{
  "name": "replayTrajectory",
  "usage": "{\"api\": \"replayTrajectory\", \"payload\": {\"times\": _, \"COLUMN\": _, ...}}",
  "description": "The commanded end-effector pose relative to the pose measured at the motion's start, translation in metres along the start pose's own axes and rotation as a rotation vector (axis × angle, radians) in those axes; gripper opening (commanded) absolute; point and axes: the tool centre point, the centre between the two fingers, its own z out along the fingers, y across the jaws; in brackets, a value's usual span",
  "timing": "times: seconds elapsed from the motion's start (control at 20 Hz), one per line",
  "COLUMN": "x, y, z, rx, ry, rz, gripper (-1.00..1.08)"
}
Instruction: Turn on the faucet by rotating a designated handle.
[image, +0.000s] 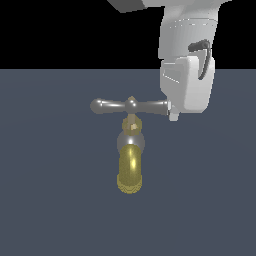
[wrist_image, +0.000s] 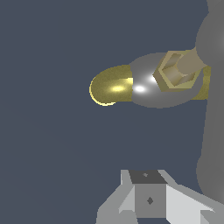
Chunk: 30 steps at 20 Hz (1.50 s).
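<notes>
The faucet (image: 131, 150) stands on the dark floor in the exterior view, its brass-yellow spout (image: 130, 172) curving toward the camera below a silver ball body. On top lies the handle (image: 115, 106), a slim silver crossbar. My gripper (image: 173, 115) hangs at the crossbar's end on the exterior view's right, its fingertip touching or almost touching that end. The wrist view looks down on the spout (wrist_image: 109, 87), the silver ball (wrist_image: 146, 89), the brass hex stem (wrist_image: 175, 72) and the grey handle (wrist_image: 213, 118). There the gripper (wrist_image: 148, 197) shows its fingers together, holding nothing.
A flat dark blue-grey floor (image: 50, 200) surrounds the faucet. The white body of the arm (image: 187, 50) rises above the handle's end on the exterior view's right.
</notes>
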Motion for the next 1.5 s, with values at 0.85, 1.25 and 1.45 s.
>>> {"api": "replayTrajectory", "payload": {"times": 0.85, "x": -0.003, "y": 0.022, "z": -0.001, "rx": 0.0, "ry": 0.001, "rz": 0.004, "gripper": -1.0}}
{"api": "replayTrajectory", "payload": {"times": 1.25, "x": -0.006, "y": 0.042, "z": -0.001, "rx": 0.0, "ry": 0.001, "rz": 0.004, "gripper": -1.0}}
{"api": "replayTrajectory", "payload": {"times": 1.45, "x": -0.007, "y": 0.052, "z": -0.001, "rx": 0.0, "ry": 0.001, "rz": 0.004, "gripper": -1.0}}
